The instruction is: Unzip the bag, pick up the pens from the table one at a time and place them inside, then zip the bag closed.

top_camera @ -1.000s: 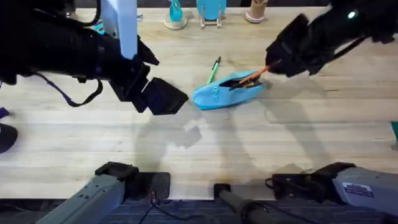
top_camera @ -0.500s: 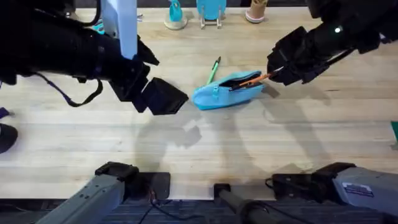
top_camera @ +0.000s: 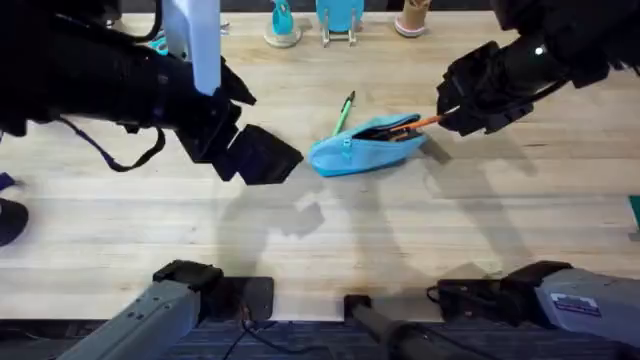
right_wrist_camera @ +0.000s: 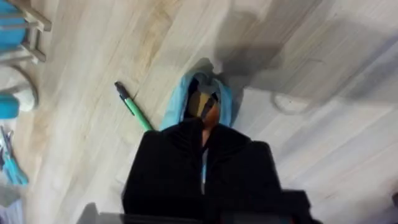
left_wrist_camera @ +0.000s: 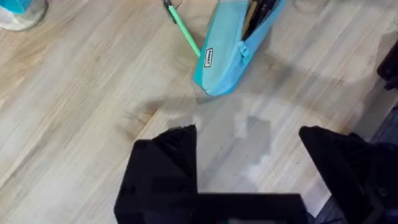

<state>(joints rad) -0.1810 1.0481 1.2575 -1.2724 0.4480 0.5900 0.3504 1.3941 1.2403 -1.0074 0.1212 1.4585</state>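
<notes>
The light blue bag (top_camera: 362, 152) lies unzipped in the middle of the table (top_camera: 330, 250), its dark inside showing. The orange pen (top_camera: 418, 123) slants out of the bag's right end, and my right gripper (top_camera: 447, 116) is shut on its outer end. In the right wrist view the orange pen (right_wrist_camera: 210, 113) shows between the closed fingers, over the bag (right_wrist_camera: 177, 102). The green pen (top_camera: 344, 111) lies on the wood just behind the bag. My left gripper (top_camera: 270, 158) hovers to the left of the bag, open and empty; its wrist view shows the bag (left_wrist_camera: 225, 56) and the green pen (left_wrist_camera: 184, 30).
Along the table's far edge stand a teal item on a round base (top_camera: 283, 27), a blue holder (top_camera: 340, 16) and a cup (top_camera: 410, 18). Teal-handled scissors (top_camera: 156, 43) lie at the far left behind my left arm. Bare wood stretches in front of the bag.
My right gripper has shifted a little to the right and nearer with the orange pen, whose tip stays in the bag's mouth. The left arm, the bag and the green pen have not moved.
</notes>
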